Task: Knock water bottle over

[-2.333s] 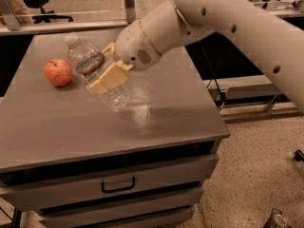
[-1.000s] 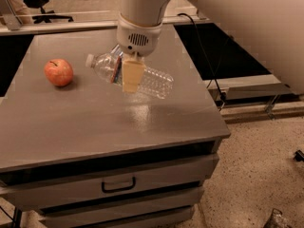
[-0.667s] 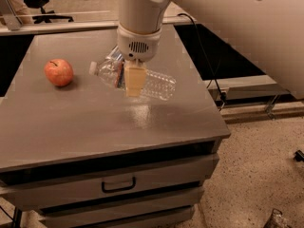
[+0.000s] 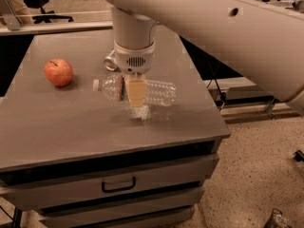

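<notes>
The gripper (image 4: 136, 98) points straight down over the grey table (image 4: 61, 127), opening around the water bottle's middle; the bottle lies horizontal (white cap toward the red apple (image 4: 59, 72)).

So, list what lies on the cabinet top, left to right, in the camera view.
apple → silver can → water bottle, lying on its side with its cap toward the apple. The gripper hangs over the bottle's middle, jaws opening around it, so it gets no separate place.
</notes>
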`<state>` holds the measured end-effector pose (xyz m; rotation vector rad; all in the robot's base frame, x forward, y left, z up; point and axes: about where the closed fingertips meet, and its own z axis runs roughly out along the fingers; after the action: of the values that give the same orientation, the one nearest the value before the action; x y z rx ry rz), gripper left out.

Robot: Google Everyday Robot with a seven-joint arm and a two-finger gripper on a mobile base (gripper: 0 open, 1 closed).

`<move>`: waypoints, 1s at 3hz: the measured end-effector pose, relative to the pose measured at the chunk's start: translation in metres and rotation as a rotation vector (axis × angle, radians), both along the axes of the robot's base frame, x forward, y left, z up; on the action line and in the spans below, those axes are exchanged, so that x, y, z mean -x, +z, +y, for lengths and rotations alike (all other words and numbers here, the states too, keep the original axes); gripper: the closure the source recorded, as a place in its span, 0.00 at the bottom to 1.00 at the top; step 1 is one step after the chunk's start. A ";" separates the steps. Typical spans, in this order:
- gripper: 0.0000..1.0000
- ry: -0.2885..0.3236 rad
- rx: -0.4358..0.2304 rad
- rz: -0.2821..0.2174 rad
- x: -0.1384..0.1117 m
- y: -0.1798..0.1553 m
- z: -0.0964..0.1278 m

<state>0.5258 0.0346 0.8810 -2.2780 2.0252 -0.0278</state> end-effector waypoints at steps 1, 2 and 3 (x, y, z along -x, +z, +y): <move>0.59 0.028 0.024 0.025 0.001 -0.013 0.001; 0.35 0.039 0.041 0.044 0.002 -0.022 0.001; 0.12 0.038 0.029 0.031 0.000 -0.022 0.004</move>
<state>0.5262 0.0388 0.8595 -2.3481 2.0082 -0.0188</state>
